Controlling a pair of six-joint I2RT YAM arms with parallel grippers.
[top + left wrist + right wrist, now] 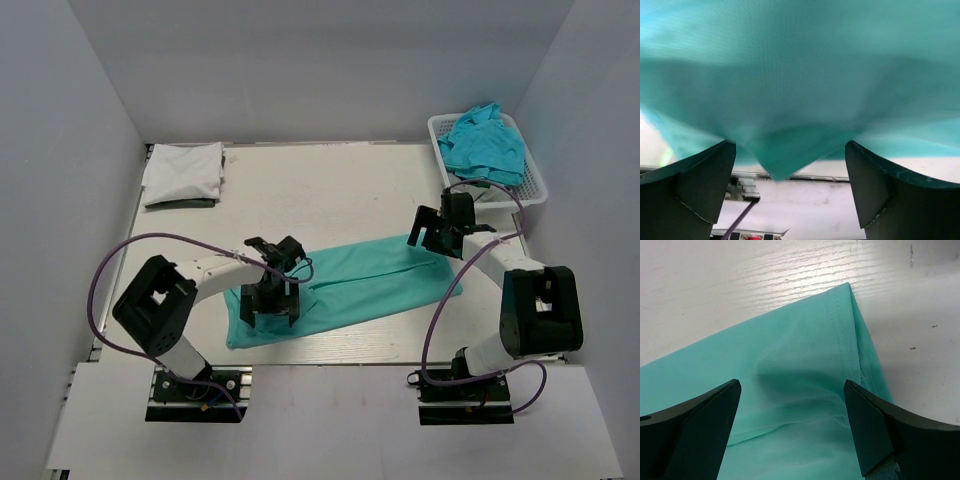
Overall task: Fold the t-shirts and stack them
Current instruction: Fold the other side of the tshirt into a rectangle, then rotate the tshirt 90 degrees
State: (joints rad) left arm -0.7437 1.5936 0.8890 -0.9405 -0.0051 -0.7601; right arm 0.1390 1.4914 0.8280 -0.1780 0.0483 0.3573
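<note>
The teal-green t-shirt (350, 285) lay as a long folded band across the near middle of the table (330, 190). We held our left gripper (272, 300) and right gripper (432, 232) wide open over its two ends, gripping nothing. They were probably placed to fold it end to end.

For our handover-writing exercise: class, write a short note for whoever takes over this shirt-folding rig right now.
Left gripper open above the teal-green shirt's left end, gripping nothing.
Right gripper open above its right end.
The teal-green shirt lies mid-table as a long folded strip.
Done: white shirt folded on a dark grey shirt, far-left corner.
Left: finish folding the teal-green shirt, stack it; then the turquoise shirts in the basket.
</note>
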